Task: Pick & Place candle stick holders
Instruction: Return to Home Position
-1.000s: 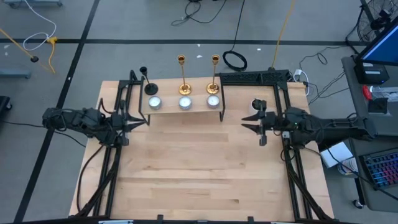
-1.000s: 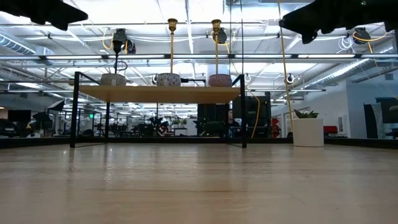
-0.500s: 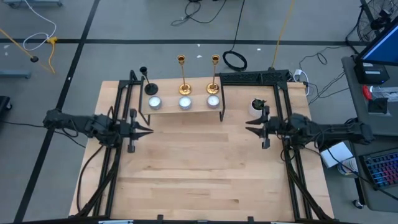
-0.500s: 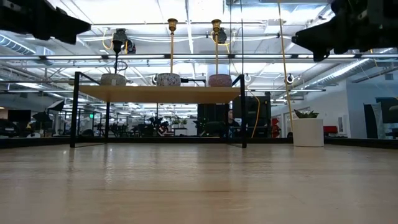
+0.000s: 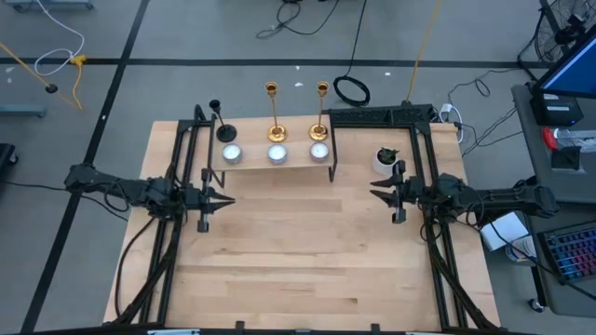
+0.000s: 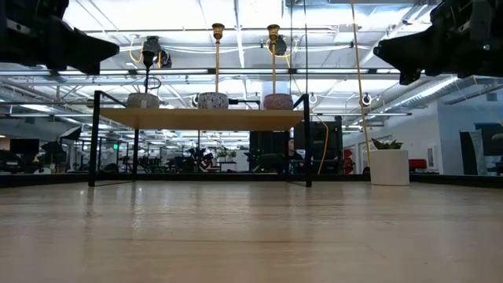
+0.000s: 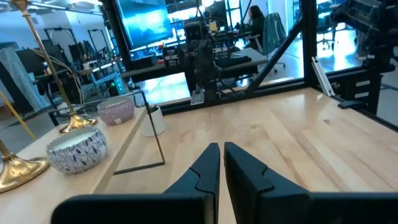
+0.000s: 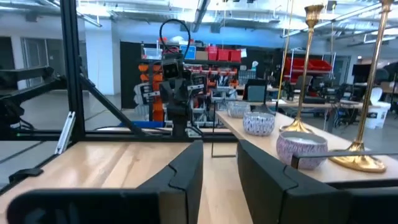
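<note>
**Laden shelf (image 5: pixel 253 159) on wooden table (image 5: pixel 298 261)**

The black-framed shelf stands at the table's far edge. It carries 3 patterned candles (image 5: pixel 277 154) in front, with 2 gold candle stick holders (image 5: pixel 277 132) and 1 black holder (image 5: pixel 225 133) behind. A potted plant (image 5: pixel 385 158) sits on the table beside it.

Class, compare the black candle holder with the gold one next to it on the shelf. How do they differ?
Colour: the black holder is dark; the gold holder shines. Height: the black holder is shorter; the gold holder rises well above it. Place: the black holder stands at the shelf's left end, the gold holder at its middle. Both stand upright on round bases.
</note>
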Tool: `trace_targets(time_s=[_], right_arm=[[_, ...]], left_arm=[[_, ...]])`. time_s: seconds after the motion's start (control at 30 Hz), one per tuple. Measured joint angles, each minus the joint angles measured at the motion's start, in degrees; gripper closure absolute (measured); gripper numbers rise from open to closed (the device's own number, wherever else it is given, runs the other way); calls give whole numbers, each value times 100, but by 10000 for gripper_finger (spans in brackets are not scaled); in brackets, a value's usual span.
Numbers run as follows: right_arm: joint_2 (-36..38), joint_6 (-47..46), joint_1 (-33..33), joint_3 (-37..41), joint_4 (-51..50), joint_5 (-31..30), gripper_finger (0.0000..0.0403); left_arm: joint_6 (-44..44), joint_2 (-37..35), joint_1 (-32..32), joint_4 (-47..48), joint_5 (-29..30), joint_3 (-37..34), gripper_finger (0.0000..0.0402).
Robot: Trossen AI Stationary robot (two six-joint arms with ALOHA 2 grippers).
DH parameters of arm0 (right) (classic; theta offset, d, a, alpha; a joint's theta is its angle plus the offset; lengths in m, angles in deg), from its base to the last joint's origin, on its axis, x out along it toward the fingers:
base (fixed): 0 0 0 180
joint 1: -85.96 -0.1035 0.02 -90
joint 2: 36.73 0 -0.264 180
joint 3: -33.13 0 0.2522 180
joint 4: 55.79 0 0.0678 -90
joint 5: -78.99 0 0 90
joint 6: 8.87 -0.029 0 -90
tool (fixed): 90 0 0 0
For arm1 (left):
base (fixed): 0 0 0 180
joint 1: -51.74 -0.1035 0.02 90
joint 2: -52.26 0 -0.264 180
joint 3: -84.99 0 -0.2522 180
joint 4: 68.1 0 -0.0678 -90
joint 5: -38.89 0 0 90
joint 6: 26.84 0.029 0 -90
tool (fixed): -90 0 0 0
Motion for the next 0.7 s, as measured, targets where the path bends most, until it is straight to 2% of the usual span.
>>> trace_targets(time_s=[0.33,0.7], right_arm=[[-2,-146,0,11,-2,0,310],[-4,-133,0,20,-2,0,310]], left_arm=[[-153,2,0,-738,0,-592,371],[-240,7,0,-712,0,-585,371]])
